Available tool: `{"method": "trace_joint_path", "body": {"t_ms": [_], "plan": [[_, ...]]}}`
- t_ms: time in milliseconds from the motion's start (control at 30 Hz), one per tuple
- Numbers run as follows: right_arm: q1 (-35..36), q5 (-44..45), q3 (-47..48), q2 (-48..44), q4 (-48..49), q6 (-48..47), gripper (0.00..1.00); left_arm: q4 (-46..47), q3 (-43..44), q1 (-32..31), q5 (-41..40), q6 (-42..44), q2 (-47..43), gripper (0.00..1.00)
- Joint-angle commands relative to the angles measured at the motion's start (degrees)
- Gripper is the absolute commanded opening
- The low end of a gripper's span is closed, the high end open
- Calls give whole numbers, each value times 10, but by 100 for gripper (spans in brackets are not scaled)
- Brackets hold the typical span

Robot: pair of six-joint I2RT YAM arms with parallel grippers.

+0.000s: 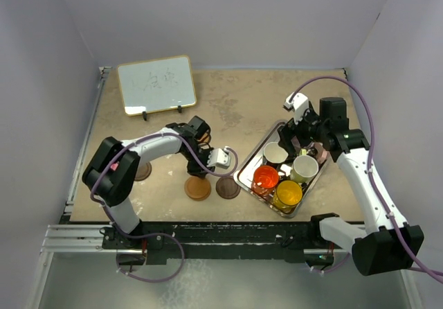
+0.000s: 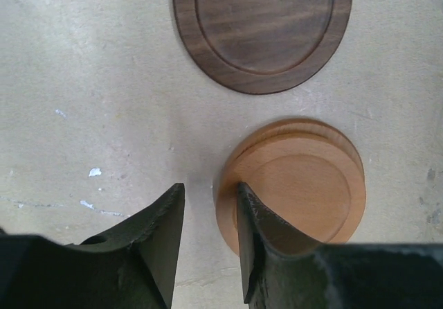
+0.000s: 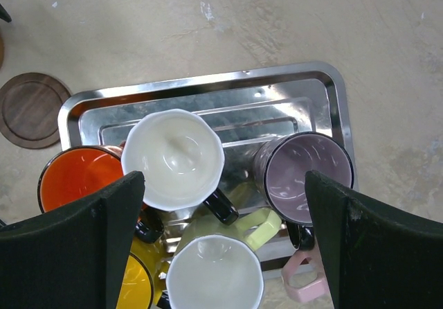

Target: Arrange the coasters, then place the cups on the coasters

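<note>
**Coasters on the left, cups crowded in the tray**

A whiteboard stands at the 11 o'clock corner of the table. Toward 6 o'clock from it, a brown coaster lies half hidden under the left arm.

The left gripper is down at the table surface with its fingers only narrowly apart. One finger covers the 9 o'clock edge of the tan-orange coaster, which looks like two stacked discs. The other stands over bare table just clear of it.

A dark brown coaster lies flat at 3 o'clock of the tan one in the top view, near it but apart.

Further right, a metal tray holds the cups, none of them on a coaster:
- a red-orange cup
- a black cup with a white inside
- a yellow cup
- a yellow-green cup
- a smoky purple cup
- a pink cup, of which only the handle shows

The right gripper hovers above them with its fingers spread wide, holding nothing.
</note>
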Motion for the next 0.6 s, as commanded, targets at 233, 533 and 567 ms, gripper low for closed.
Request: {"method": "trace_joint_path", "body": {"t_ms": [233, 533, 567], "plan": [[-3, 26, 1, 1, 11, -14, 100, 168, 1, 71, -65, -59, -2, 23], [-3, 37, 2, 7, 10, -17, 100, 196, -1, 110, -71, -95, -44, 25], [-3, 37, 2, 7, 10, -18, 100, 189, 2, 112, -56, -103, -48, 28]]}}
